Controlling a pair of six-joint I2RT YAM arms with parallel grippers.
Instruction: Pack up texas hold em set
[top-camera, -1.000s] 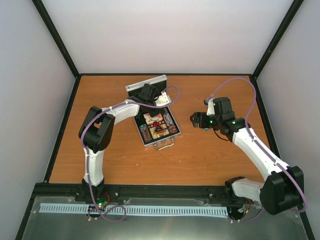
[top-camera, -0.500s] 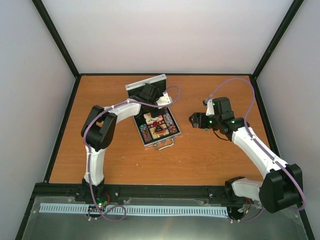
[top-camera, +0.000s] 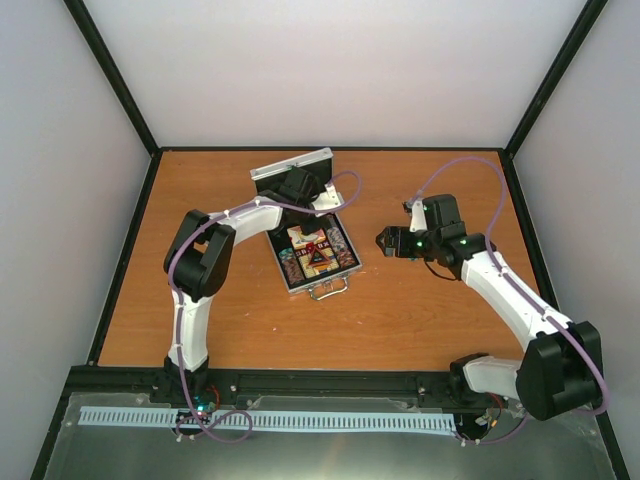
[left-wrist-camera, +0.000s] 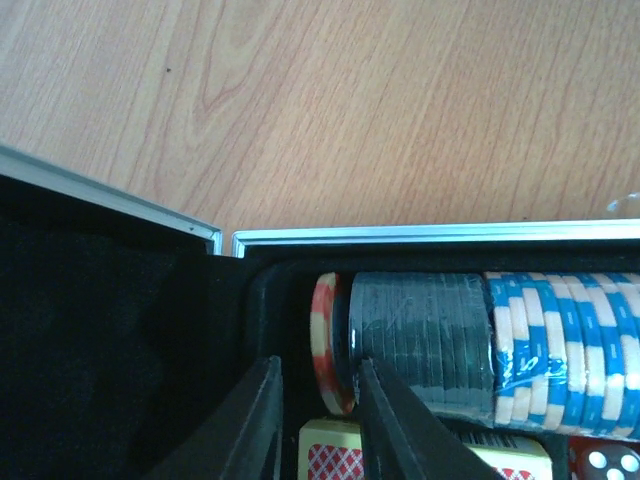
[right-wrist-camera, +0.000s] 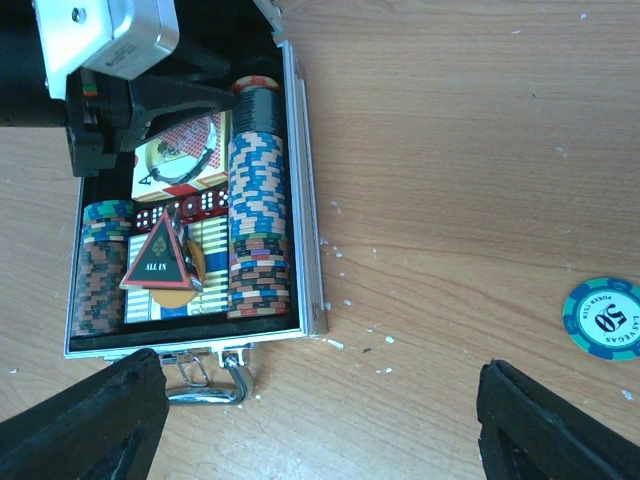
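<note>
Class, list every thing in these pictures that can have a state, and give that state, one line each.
Case: open, lid raised.
Left gripper: narrowly open inside the case, fingers either side of the orange chip.
Right gripper: wide open, empty.
Green chip: flat on the table, outside the case.
Triangular button: lying flat inside the case.
</note>
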